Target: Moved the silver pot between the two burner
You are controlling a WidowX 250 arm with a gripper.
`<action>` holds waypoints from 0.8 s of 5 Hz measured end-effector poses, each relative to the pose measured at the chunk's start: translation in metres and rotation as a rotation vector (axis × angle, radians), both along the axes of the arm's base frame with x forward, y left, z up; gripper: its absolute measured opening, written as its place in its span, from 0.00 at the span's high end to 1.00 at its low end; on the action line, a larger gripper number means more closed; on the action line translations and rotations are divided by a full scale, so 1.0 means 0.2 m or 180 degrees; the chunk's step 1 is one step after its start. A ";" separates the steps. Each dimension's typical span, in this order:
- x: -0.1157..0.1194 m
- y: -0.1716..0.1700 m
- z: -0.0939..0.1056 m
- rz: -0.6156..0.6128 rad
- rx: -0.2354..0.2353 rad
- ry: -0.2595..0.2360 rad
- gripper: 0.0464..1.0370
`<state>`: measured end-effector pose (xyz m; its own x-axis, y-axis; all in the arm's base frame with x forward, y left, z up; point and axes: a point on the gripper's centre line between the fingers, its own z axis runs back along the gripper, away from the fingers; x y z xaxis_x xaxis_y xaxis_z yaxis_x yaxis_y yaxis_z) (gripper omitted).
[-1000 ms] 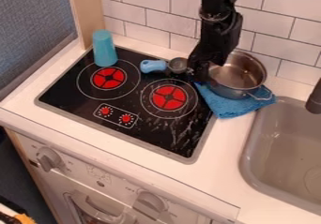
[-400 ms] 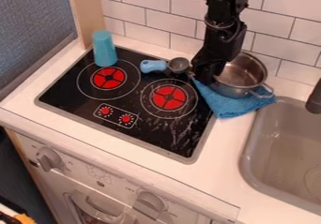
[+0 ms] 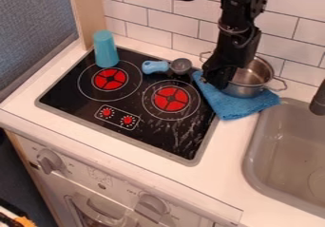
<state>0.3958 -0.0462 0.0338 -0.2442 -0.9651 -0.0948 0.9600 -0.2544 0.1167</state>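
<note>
The cup (image 3: 105, 49) and the little pan (image 3: 156, 67), both left of the gripper (image 3: 219, 81), are in the same spots as before. The gripper has gone a bit to the right. The pot (image 3: 244, 92), just right of the gripper, has gone a bit right too and has turned, so now its far loop (image 3: 204, 56) pokes out behind the gripper. The pot is at the blue cloth (image 3: 234, 108), not between the burners. Left to right, I count two big knobs (image 3: 49, 160) far down and left of the gripper, one cup, two red burners (image 3: 110, 79), two small red knobs (image 3: 107, 112) in front of them, and one little pan. Then comes one gripper, with one cloth under and beside it, one pot with two loops, one sink (image 3: 249, 162) and one tap (image 3: 319, 102) farther right. An orange thing (image 3: 24, 221), way down left of the gripper, is cut off. The gripper hides the pot's left side, so I can't tell if it is wide, narrow or holding the pot. The sink and tap are cut off on the right.
</note>
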 end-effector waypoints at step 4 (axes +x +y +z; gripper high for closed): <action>-0.04 0.04 0.08 0.0091 -0.0152 -0.0221 0.98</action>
